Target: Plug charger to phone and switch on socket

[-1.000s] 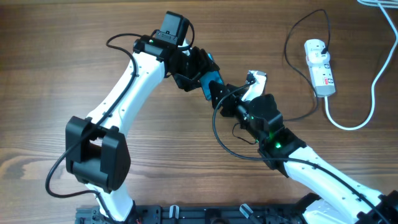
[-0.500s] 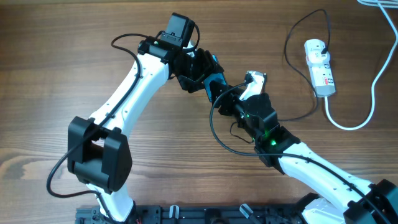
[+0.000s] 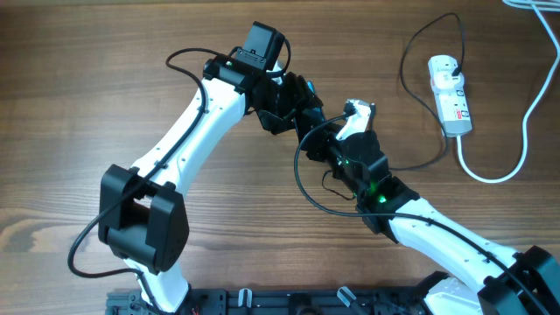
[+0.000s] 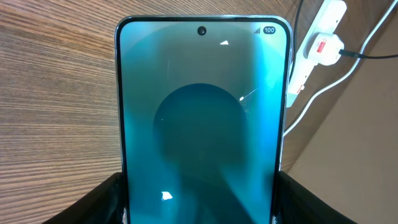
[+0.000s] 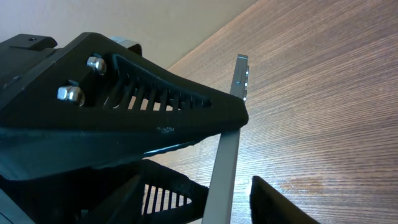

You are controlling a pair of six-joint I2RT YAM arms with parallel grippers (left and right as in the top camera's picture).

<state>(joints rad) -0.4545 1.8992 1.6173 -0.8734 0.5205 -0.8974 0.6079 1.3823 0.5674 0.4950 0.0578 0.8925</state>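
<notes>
The white left arm [image 3: 197,122] angles forward, its black left gripper [image 3: 296,103] clamped on a cyan-screened smartphone [image 4: 202,124], close to the white right arm's [image 3: 437,232] black right gripper [image 3: 325,138]

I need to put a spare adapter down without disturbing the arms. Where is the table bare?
The table is bare left of the left arm, and in the wedge between both arms by the base. Crowded: the centre, where the left gripper holds the phone near the right gripper, and around the socket and cords.
</notes>
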